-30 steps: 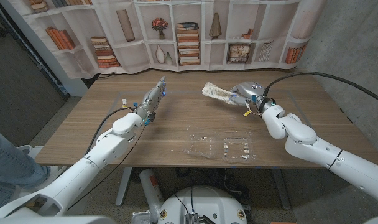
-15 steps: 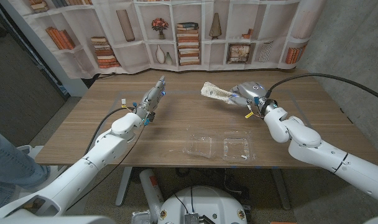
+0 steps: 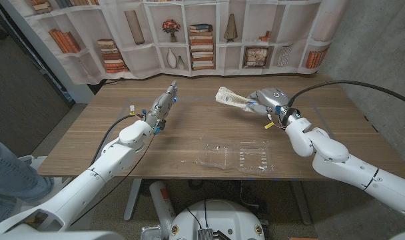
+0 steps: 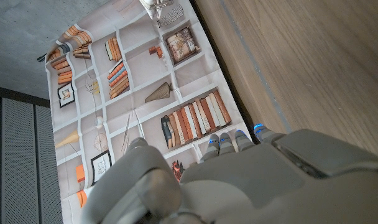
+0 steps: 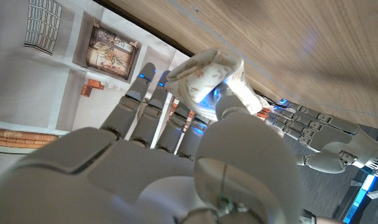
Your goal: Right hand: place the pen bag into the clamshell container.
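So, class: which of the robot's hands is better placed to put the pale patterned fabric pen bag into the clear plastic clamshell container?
Right. The right hand already holds the pale patterned fabric pen bag above the table, beyond the open clear plastic clamshell container. The left hand holds nothing.

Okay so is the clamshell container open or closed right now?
Open: the clamshell container lies spread in two halves, empty, while the right hand holds the pen bag farther back.

Right hand (image 3: 264, 100) raised, fingers closed, apparently gripping; left hand (image 3: 164, 105) fingers extended, together.
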